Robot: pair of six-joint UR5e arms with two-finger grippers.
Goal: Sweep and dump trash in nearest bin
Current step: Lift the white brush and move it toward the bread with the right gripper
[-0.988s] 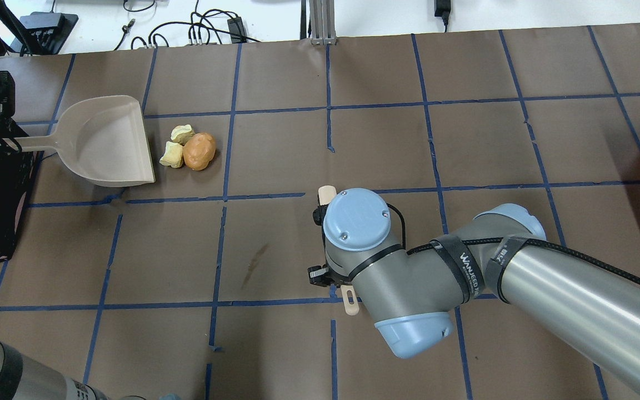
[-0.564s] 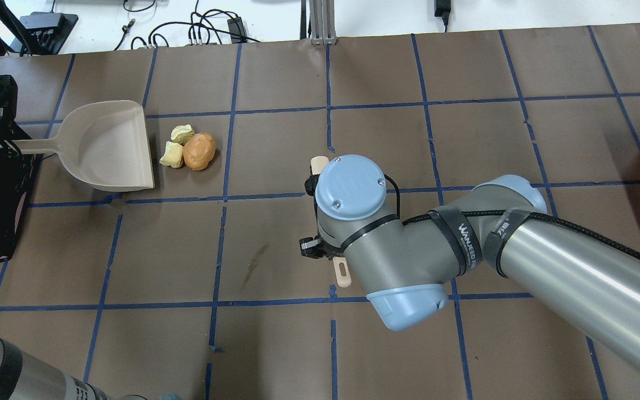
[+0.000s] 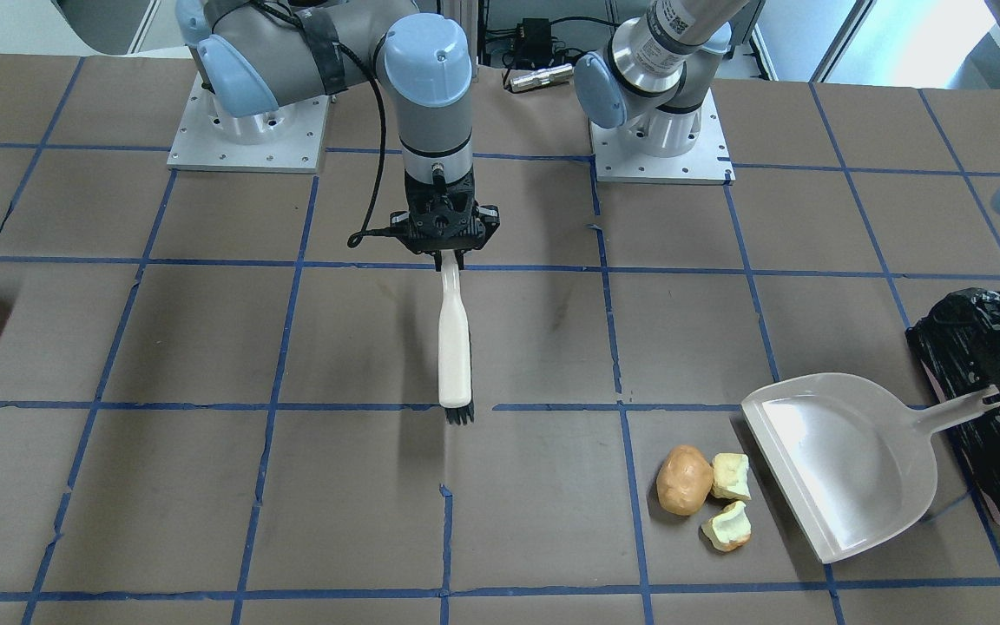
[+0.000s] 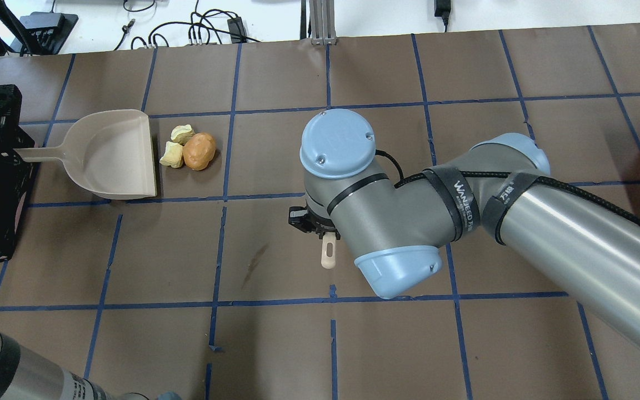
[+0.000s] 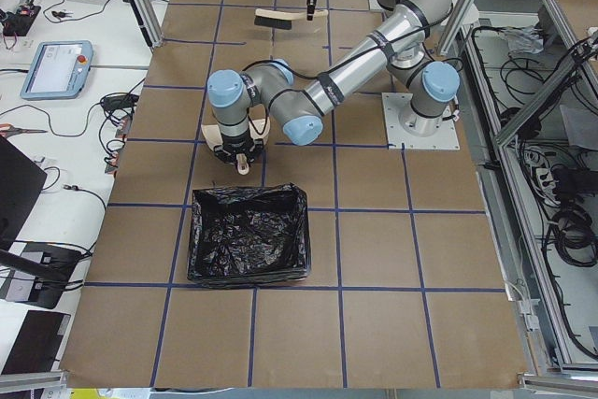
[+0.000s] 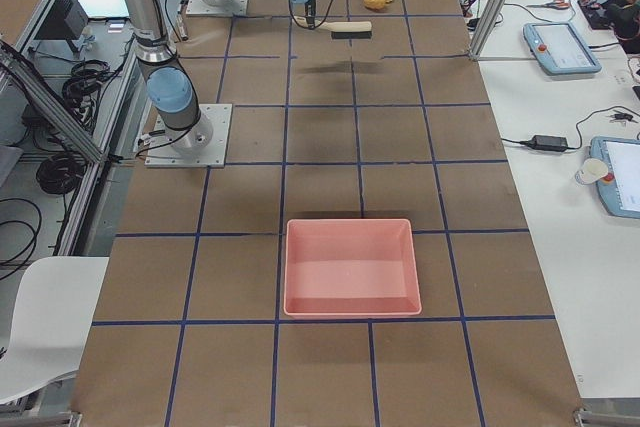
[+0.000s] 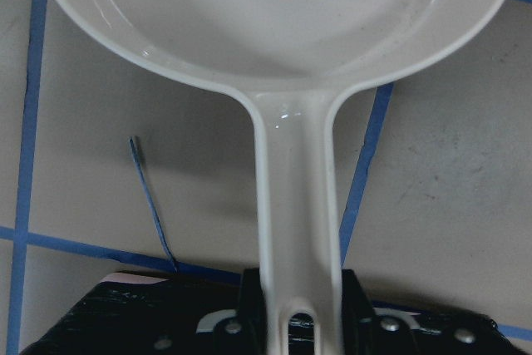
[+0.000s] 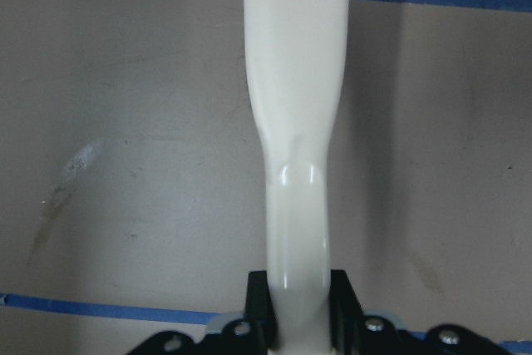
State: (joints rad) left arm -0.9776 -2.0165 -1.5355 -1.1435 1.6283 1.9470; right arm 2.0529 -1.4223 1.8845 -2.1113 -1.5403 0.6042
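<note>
Overhead looks forward and down; the front view faces it from across. Both show the trash. Wrist cameras sit close over the table.

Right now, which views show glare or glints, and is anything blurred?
Front-facing view: white glare inside the dustpan. Overhead view: a bright streak along the right arm's metal tube. Right wrist view: a small highlight on the brush handle, nothing blurred. Left side view: the bin's black bag glints.

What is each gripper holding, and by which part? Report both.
The right gripper is shut on the brush, near the end of its handle, with the bristles pointing away. The left gripper is shut on the dustpan, at the end of its handle.
</note>
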